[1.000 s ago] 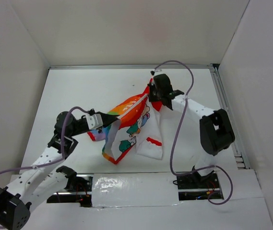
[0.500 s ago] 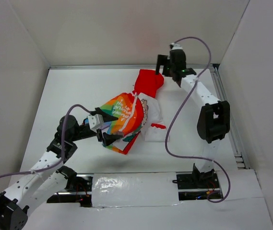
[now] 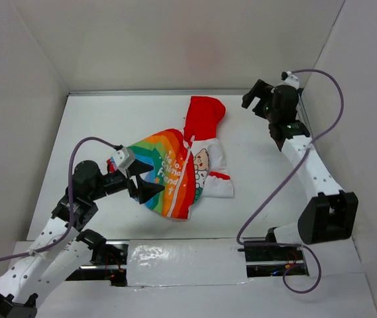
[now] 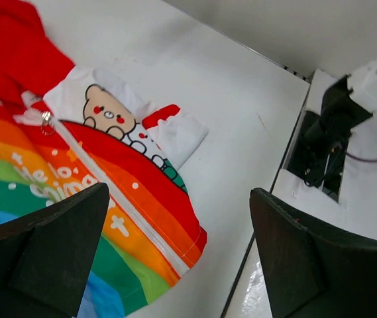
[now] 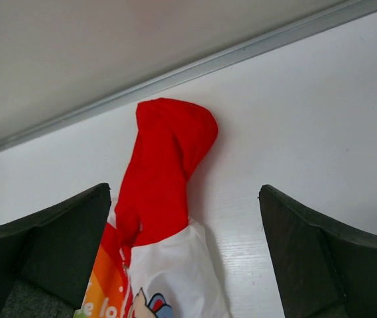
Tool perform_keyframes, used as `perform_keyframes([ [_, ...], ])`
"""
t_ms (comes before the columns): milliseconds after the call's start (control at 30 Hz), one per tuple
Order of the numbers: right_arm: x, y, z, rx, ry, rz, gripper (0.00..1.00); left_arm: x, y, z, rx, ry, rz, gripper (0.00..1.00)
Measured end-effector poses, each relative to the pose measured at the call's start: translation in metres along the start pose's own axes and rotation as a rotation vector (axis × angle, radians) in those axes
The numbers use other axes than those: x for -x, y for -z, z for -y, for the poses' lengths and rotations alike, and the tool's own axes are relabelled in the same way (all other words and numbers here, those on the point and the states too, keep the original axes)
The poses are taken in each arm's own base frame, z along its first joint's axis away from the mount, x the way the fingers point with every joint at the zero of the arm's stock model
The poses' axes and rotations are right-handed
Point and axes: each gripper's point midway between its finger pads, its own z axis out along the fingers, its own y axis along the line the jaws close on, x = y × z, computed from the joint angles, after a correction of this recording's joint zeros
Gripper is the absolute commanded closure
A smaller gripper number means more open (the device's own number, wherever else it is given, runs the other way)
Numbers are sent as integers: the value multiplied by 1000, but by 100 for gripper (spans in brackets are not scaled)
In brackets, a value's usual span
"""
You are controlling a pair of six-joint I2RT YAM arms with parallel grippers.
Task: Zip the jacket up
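The jacket (image 3: 175, 172) lies flat in the middle of the table, its red hood (image 3: 205, 114) pointing to the back. Its rainbow side (image 4: 75, 192) overlaps the white side with the cartoon bear (image 4: 112, 116). A metal zip pull (image 4: 46, 120) rests near the collar. My left gripper (image 3: 147, 180) hovers open over the rainbow side's near-left edge, holding nothing. My right gripper (image 3: 254, 103) hangs open at the back right, well apart from the hood (image 5: 168, 159). In both wrist views the fingers stand wide with only cloth and table below them.
White walls enclose the table on three sides. A metal rail (image 3: 175, 93) runs along the back and another (image 3: 313, 149) down the right. A shiny taped strip (image 3: 185, 255) and the arm bases (image 3: 274, 253) line the front edge. Purple cables loop off both arms.
Both grippers opened and let go of the jacket, which dropped from hanging to flat on the table. The right arm swung away to the back right; the left arm drew back slightly.
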Motion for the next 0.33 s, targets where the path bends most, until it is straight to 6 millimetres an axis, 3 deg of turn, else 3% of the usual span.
perform_keyframes([
  [133,13,31,1,13,-39,66,0,0,1,-17,128,113,-28,1],
  [333,-1,81,22,-20,-63,127,0,-12,6,-63,437,333,-101,1],
])
